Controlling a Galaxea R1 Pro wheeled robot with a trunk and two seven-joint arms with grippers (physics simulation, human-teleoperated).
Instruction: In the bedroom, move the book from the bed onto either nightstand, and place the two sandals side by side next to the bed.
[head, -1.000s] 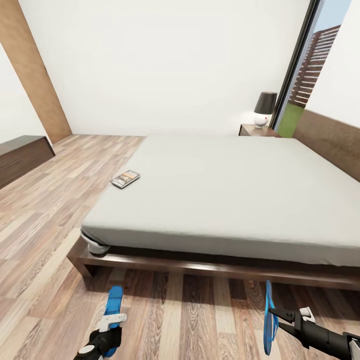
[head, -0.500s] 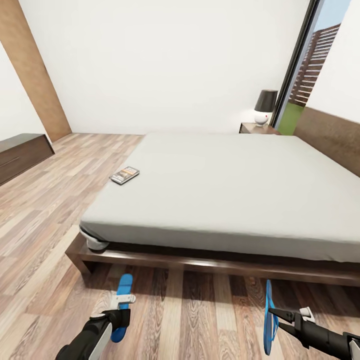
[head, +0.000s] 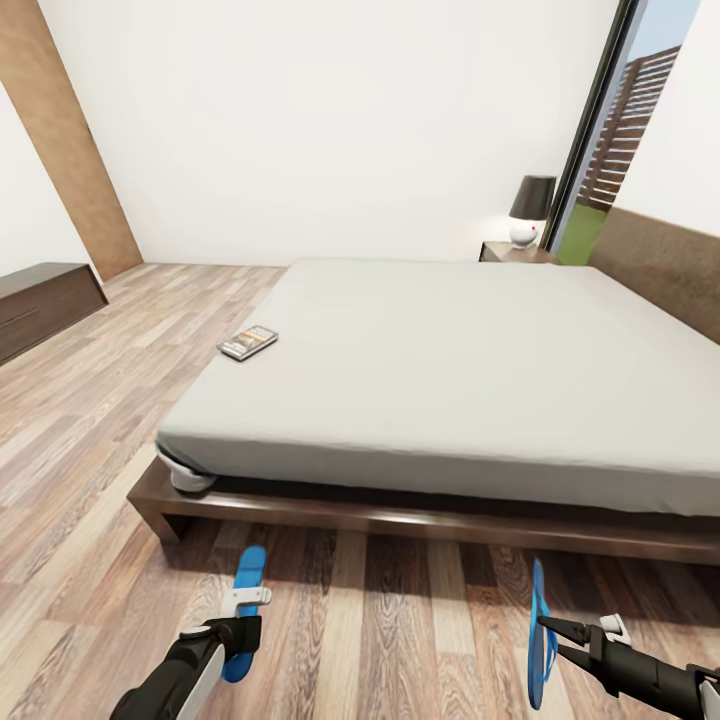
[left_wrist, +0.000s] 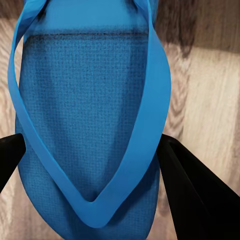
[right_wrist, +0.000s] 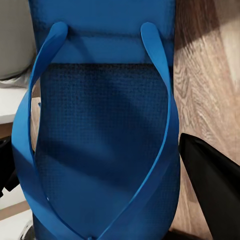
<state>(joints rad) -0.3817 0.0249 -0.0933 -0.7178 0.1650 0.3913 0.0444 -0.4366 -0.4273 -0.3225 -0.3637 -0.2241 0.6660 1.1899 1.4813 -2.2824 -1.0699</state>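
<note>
Wood-plank floor (head: 90, 440) runs under both arms and up to the bed (head: 440, 370), whose dark frame and grey mattress fill the ground ahead of the two jaws. The left gripper (head: 243, 618) has its jaws closed across one blue sandal (head: 244, 610), which points forward toward the bed frame and is tilted partly on edge; in the left wrist view the dark fingers (left_wrist: 190, 192) press its sides. The right gripper (head: 548, 629) clamps the other sandal (head: 537, 640) (this one stands on edge, thin as a blade from the head camera). Well beyond the left jaws the book (head: 247, 342) lies flat on the mattress near its left edge. Far past the right jaws, across the whole mattress, the nightstand (head: 515, 254) carries a lamp (head: 530, 211) beside the window (head: 610, 130). A long dark dresser (head: 40, 305) stands well off beyond the left arm.
</note>
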